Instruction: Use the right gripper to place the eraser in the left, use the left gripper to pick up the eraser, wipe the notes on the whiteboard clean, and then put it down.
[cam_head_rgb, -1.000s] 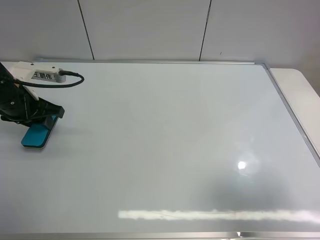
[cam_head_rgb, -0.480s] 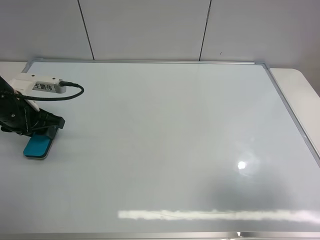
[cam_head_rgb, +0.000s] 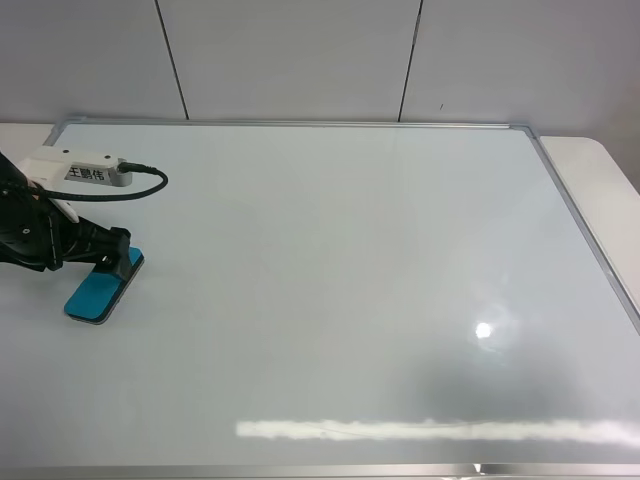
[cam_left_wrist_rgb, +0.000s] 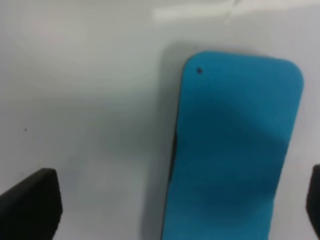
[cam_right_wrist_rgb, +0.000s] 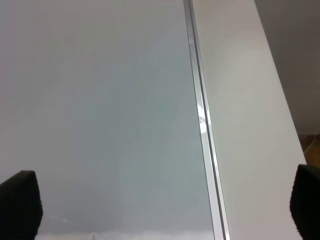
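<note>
The teal-blue eraser (cam_head_rgb: 101, 292) lies flat on the whiteboard (cam_head_rgb: 350, 250) near its left edge. My left gripper (cam_head_rgb: 116, 256) hovers over the eraser's far end, jaws open. In the left wrist view the eraser (cam_left_wrist_rgb: 235, 150) lies between the two spread black fingertips (cam_left_wrist_rgb: 30, 205) without being pinched, and the left gripper (cam_left_wrist_rgb: 172, 207) holds nothing. My right gripper (cam_right_wrist_rgb: 162, 205) is out of the exterior view; its wrist view shows both fingertips (cam_right_wrist_rgb: 20, 202) far apart over the board's right frame, with nothing between them. No notes show on the whiteboard.
The silver frame (cam_right_wrist_rgb: 202, 125) runs along the board's right side, with bare white table (cam_head_rgb: 600, 190) beyond it. Grey wall panels (cam_head_rgb: 290, 60) rise behind the board. A white labelled box (cam_head_rgb: 85, 170) with a black cable rides on the left arm.
The left gripper has gone from shut on the eraser to open. The eraser now lies free on the board, shifted slightly to the right. The arm lowered a little before that.
</note>
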